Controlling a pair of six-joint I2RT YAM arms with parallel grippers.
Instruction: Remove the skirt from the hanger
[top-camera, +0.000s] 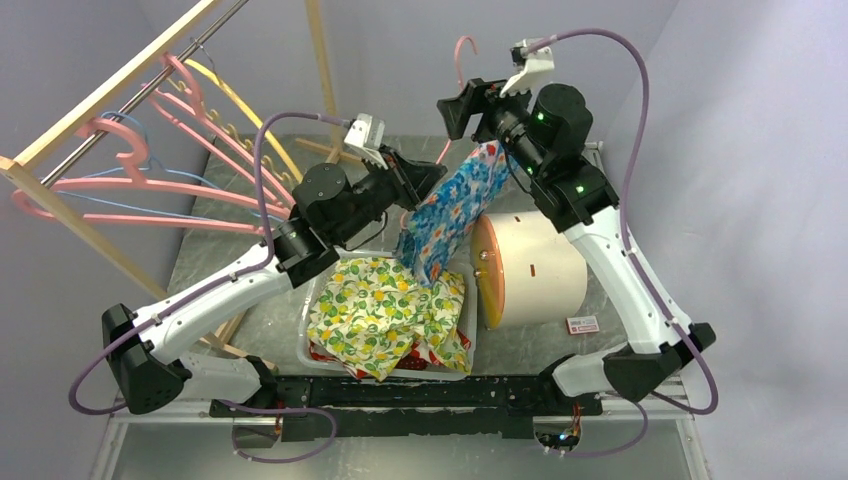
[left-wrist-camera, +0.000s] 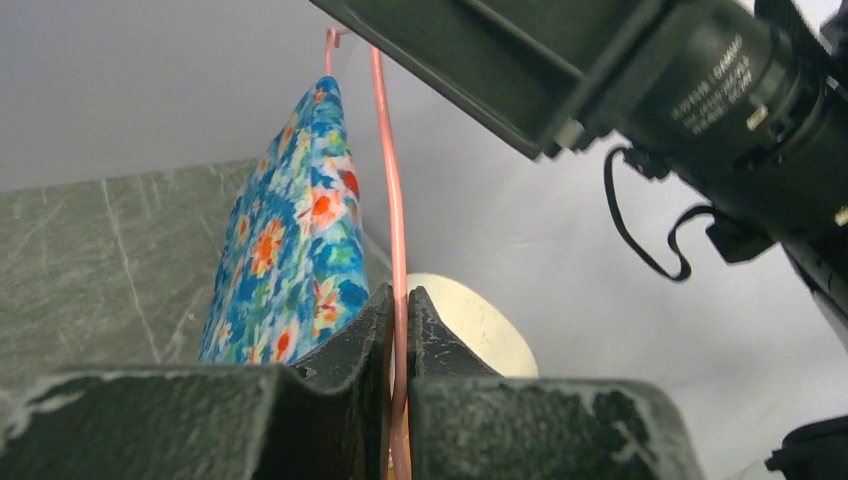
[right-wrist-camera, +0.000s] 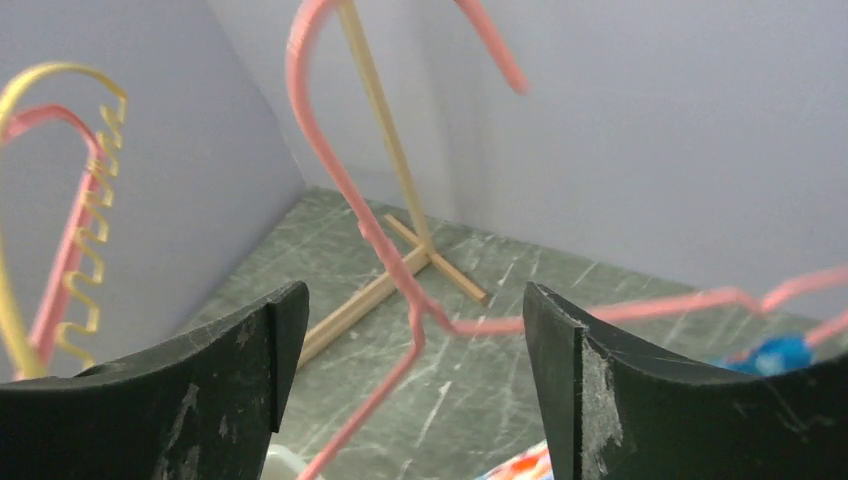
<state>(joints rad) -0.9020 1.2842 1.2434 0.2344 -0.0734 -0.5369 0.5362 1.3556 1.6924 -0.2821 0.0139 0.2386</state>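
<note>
The left gripper (left-wrist-camera: 400, 300) has its fingers pressed together on the pink hanger (left-wrist-camera: 393, 190), pinching the thin wire between the pads. The wire runs straight up out of the tips to a small bend at the top. The skirt (left-wrist-camera: 290, 240), blue with orange and red flowers, hangs on the hanger just left of those fingers in the left wrist view, its lower part hidden behind the left finger. Beyond the right finger shows the pale round face of a drum (left-wrist-camera: 480, 325). From above, the skirt drapes from the hanger down past the left fingers, its low end reaching a bin (top-camera: 470, 350) that holds a lemon-print cloth (top-camera: 385, 310)

The right gripper (right-wrist-camera: 412, 300) has its fingers spread wide and holds nothing. The hanger's hook and neck stand in the gap between them, farther out than the tips, and neither finger appears to touch the wire. A scrap of the blue skirt shows just above the right finger. Past the left finger hang spare hangers (right-wrist-camera: 70, 210), pink and yellow, and a wooden post (right-wrist-camera: 385, 120) rises beyond the gap
</note>
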